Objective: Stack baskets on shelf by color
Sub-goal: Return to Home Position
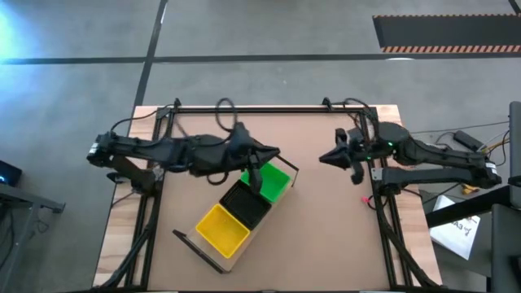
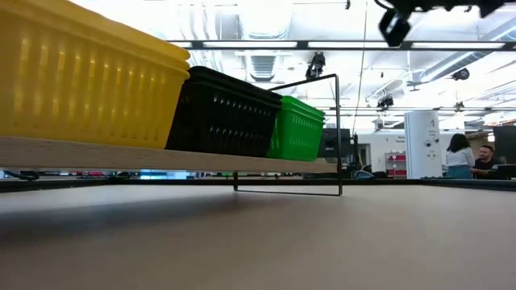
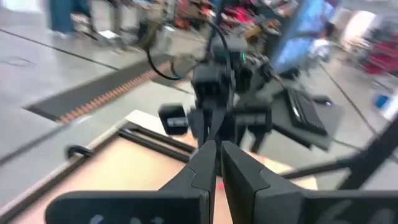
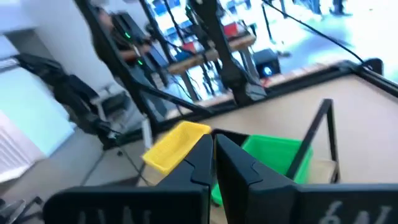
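Observation:
A pale wooden shelf (image 1: 230, 262) lies slantwise on the table, and three stacks of baskets stand on it in a row. The yellow one (image 1: 221, 226) is nearest, the black one (image 1: 247, 201) is in the middle and the green one (image 1: 275, 182) is farthest. The low view shows the same row, yellow (image 2: 89, 89), black (image 2: 226, 113) and green (image 2: 298, 129), resting by their bottoms on the board (image 2: 121, 157). My left gripper (image 1: 275, 153) hovers shut (image 3: 217, 154) just beyond the green baskets. My right gripper (image 1: 323, 158) is shut (image 4: 212, 148) in the air, to the right of the shelf and facing it.
The shelf's thin black end frames stand at both ends (image 1: 195, 244) (image 2: 334, 133). A black metal frame (image 1: 269, 108) runs round the table's edges. Bare tabletop shows to the right of the shelf (image 1: 342, 228) and along the far edge. People sit in the room far behind (image 2: 472, 157).

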Robot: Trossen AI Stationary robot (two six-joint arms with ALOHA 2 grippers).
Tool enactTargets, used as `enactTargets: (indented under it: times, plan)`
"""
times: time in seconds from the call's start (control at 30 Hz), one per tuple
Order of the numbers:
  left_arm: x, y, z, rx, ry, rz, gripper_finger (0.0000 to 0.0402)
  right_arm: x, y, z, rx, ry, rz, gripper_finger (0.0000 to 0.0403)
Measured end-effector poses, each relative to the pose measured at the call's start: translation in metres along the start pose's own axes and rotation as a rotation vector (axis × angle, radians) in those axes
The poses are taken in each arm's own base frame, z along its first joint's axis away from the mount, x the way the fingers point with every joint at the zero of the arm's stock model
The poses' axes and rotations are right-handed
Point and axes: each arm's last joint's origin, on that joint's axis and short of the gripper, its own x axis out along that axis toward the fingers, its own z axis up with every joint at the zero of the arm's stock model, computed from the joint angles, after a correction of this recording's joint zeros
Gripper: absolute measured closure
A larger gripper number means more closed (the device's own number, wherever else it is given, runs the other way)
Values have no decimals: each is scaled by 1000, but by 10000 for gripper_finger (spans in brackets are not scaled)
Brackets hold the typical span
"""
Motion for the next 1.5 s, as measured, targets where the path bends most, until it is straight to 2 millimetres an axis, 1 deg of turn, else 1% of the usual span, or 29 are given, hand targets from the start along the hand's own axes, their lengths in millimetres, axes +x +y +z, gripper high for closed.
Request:
enactTargets:
  times: [0.1, 0.17, 0.2, 0.3, 0.4, 0.47, 0.53, 0.6, 0.73, 0.87, 0.97, 1.17, 1.27, 1.37, 1.5]
  plan:
    - [18, 13, -17, -2, 36, -73, 393, -15, 4, -11, 10, -60, 17, 394]
    - [27, 21, -28, -7, 44, -101, 393, -40, 13, -14, -20, -153, 26, 394]
    - [31, 25, -34, -9, 45, -105, 393, -52, 17, -15, -31, -202, 30, 394]
    - [34, 36, -51, -5, 59, -89, 393, -70, 21, -24, -19, -241, 5, 394]
    - [25, 47, -66, 4, 80, -76, 397, -85, 22, -34, 7, -222, -51, 394]
    - [17, 54, -76, -4, 58, -82, 400, -94, 23, -39, 21, -213, -83, 394]
    - [5, 62, -87, -16, 22, -93, 400, -102, 26, -40, 14, -240, -83, 394]
    - [-7, 71, -98, -32, -30, -112, 400, -105, 24, -45, 25, -231, -125, 394]
    - [-38, 92, -126, -47, -104, -174, 401, -110, 25, -44, 8, -277, -161, 394]
    - [-68, 116, -161, 65, -80, -163, 401, -106, 21, -47, 6, -244, -200, 394]
    - [-85, 130, -185, 79, -55, -159, 401, -103, 20, -47, 17, -227, -223, 394]
    - [-111, 149, -210, 119, -121, -173, 401, -97, 17, -47, 27, -192, -240, 394]
    - [-122, 157, -222, 111, -183, -220, 401, -95, 16, -48, 32, -176, -246, 394]
    - [-130, 163, -235, 107, -226, -264, 402, -93, 15, -48, 35, -164, -250, 394]
    - [-136, 170, -249, 110, -232, -269, 402, -92, 14, -48, 38, -155, -254, 394]
